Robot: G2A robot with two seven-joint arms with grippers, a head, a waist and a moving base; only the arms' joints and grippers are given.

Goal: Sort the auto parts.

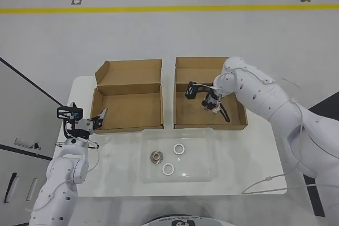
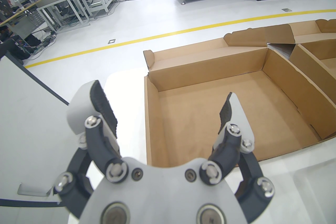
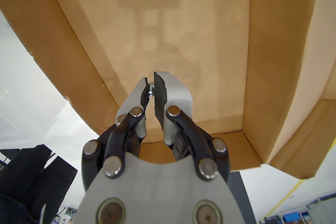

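Nearest the robot, on the white counter [image 1: 254, 169], a clear tray [image 1: 200, 172] was seen, with a metal hub [image 1: 155, 157], a white ring [image 1: 179, 149] and a second ring [image 1: 168, 169] lying apart in it. Beyond the tray, two open cardboard boxes were set side by side. The left tool [image 2: 164, 97] was held wide open over the outer wall of the left box [image 1: 127, 107]. The right tool [image 3: 151, 82] was poised above the floor of the right box [image 1: 186, 116], pinched narrowly on a small silver bolt [image 3: 150, 91].
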